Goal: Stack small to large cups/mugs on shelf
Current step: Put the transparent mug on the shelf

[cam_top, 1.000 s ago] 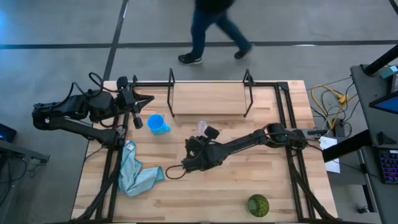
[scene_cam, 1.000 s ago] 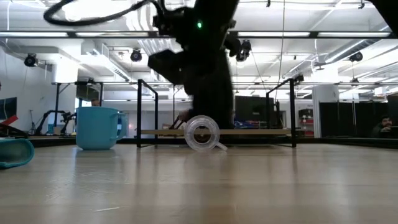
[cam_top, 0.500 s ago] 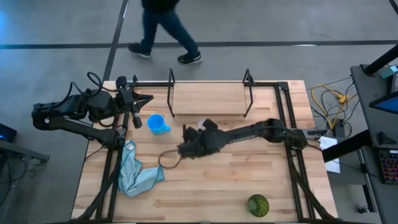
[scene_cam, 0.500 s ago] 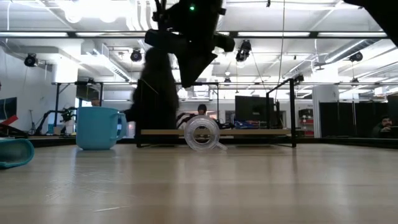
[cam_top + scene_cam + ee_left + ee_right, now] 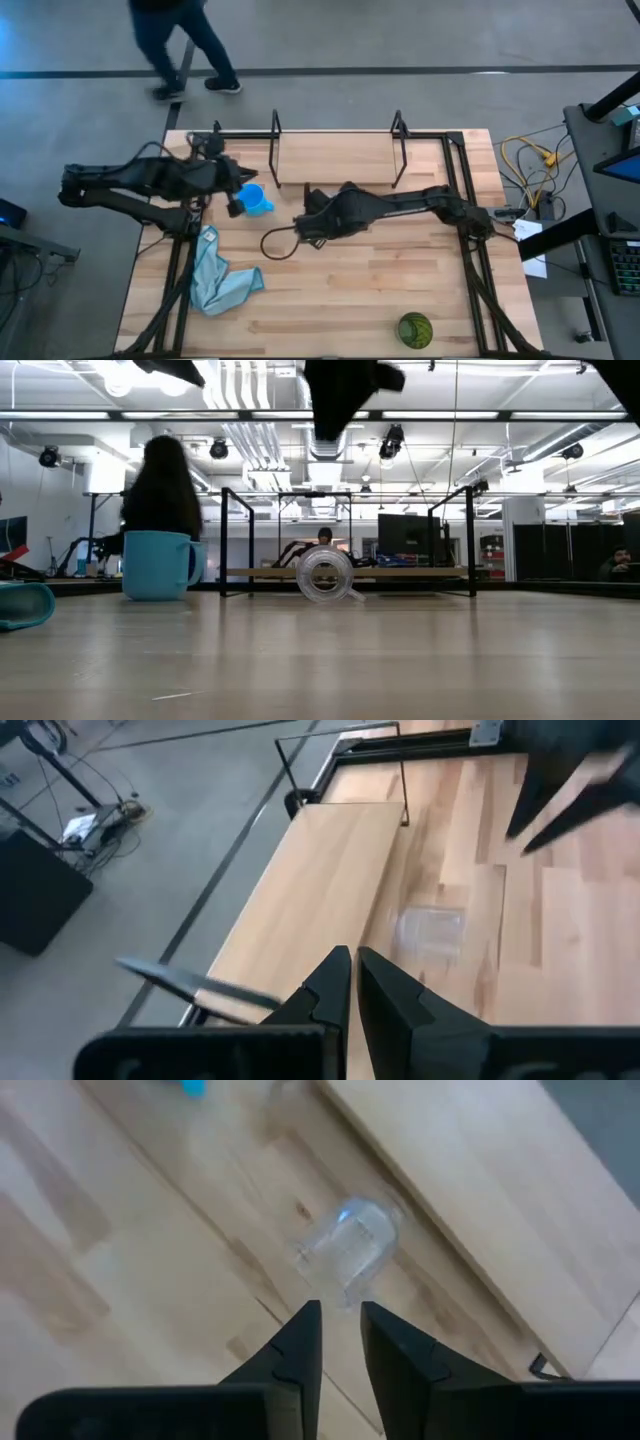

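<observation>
Leftward and higher is where the right pincer [image 5: 340,1310] has gone, now near the top of the low view's frame, while the left arm has stretched out toward the blue mug [image 5: 253,199] and the person [image 5: 178,45] has walked on along the floor.

Right pincer: fingers slightly parted, nothing between them. Just ahead of its tips the clear cup [image 5: 348,1248] lies on its side on the bench [image 5: 350,290], close against the front edge of the shelf [image 5: 340,160], apart from the fingers. Nothing stands between tips and cup. Farther ahead sits the blue mug, upright, handle toward the shelf's side.

Left pincer [image 5: 353,956]: clenched to a thin slit, empty. It hangs high above the blue mug, not touching it. Beyond its tips run the shelf plank and then the clear cup, with the right arm dark behind.

Off to the side of both pincers, a light blue cloth [image 5: 220,276] lies crumpled. The green cup [image 5: 415,328] stands well apart, near the bench's front edge.

From above, the right arm lies low and nearly straight across the bench; the left arm reaches in from the side, elbow bent.

Butcher-block bench, bare shelf plank between black wire frames, grey concrete floor beyond, ceiling lamps and dark screens in the room behind.
</observation>
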Available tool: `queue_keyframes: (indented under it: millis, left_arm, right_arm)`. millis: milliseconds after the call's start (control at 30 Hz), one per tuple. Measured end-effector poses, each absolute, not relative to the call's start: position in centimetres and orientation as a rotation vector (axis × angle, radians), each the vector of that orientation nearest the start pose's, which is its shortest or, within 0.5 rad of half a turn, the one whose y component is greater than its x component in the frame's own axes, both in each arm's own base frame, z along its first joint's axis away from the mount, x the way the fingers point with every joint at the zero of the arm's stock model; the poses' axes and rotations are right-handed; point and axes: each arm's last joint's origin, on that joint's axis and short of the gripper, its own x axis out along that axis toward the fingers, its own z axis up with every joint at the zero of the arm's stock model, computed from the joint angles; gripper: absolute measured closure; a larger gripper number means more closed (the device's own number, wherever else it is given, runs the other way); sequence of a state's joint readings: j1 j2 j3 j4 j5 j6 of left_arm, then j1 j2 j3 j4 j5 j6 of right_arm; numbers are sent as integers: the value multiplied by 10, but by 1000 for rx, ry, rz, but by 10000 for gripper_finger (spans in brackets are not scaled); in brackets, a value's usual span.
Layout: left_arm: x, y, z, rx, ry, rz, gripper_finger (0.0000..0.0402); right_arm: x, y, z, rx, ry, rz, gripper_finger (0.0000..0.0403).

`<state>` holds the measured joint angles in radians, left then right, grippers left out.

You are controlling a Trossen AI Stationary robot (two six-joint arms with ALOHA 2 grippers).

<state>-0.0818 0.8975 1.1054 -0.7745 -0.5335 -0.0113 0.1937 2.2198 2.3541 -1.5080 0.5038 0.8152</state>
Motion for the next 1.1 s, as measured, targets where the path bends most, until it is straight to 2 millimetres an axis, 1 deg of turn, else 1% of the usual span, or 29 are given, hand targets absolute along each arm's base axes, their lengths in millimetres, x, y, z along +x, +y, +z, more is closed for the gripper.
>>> queue_keyframes:
  millis: [67,167,233,300,367,467,600,733,867,967,1033,1100]
  left_arm:
    - [176,0,355,182,549,436,394]
    - [199,-5,327,227,568,415,394]
    - [211,-8,310,257,571,434,394]
    - [220,-13,298,283,568,473,394]
    - [227,-18,291,306,568,502,394]
    - [236,-24,284,332,597,498,394]
    - [246,-30,281,300,599,500,394]
    - [250,-31,279,261,600,516,394]
    - [248,-30,281,259,588,530,394]
    - [243,-29,286,257,574,543,394]
    - [240,-28,291,250,554,552,394]
    - [235,-27,296,240,532,557,394]
  right_arm:
    - [419,74,330,231,1032,-733,335]
    - [408,79,347,228,976,-721,335]
    - [401,82,358,231,951,-710,337]
    - [392,83,369,234,924,-709,337]
    - [383,84,379,241,888,-725,337]
    - [371,83,394,258,836,-732,337]
    - [363,81,405,276,810,-724,334]
    - [360,81,407,297,834,-698,323]
    - [360,82,399,274,893,-705,304]
    - [368,84,390,292,913,-709,287]
    - [376,87,381,333,904,-731,277]
    - [385,89,373,335,898,-746,272]
